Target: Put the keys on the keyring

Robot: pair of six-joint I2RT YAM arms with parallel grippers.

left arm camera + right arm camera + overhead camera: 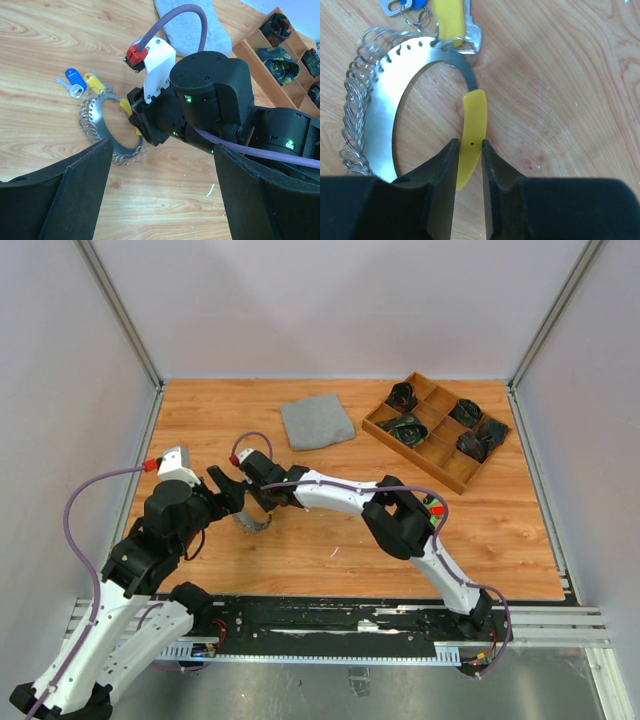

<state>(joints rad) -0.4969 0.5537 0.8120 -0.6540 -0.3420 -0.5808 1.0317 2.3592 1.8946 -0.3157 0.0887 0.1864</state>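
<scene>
The right gripper (468, 145) is pinching the keyring's yellow plastic grip (474, 117) at a narrow setting, with both fingers pressing against its flat sides. This grip is showing edge-on as a slightly curved strip with one small dark hole near the fingertips. Its far end is joined to the end of the keyring's metal band.

The keyring is lying flat on the desk (340, 540), in the left centre of the top view, directly under the right gripper. It is presenting as a flat, silvery crescent band around an oval opening. A row of small punched holes is running along its outer edge, and many thin wire loops (355, 100) are hanging from these holes, bunching along the left side of the right wrist view.

A blue key (75, 79) and a yellow key (92, 81) are lying side by side at the upper left of the left wrist view, touching the top of the keyring. Each is showing a short metal blade.

The left gripper (162, 147) is standing wide and holding nothing, hovering just left of the keyring with its fingers framing the right gripper.

A folded grey cloth (317, 422) is lying in the upper centre of the top view. A wooden divided tray (445, 478) is sitting at the upper right, holding dark rolled items.
</scene>
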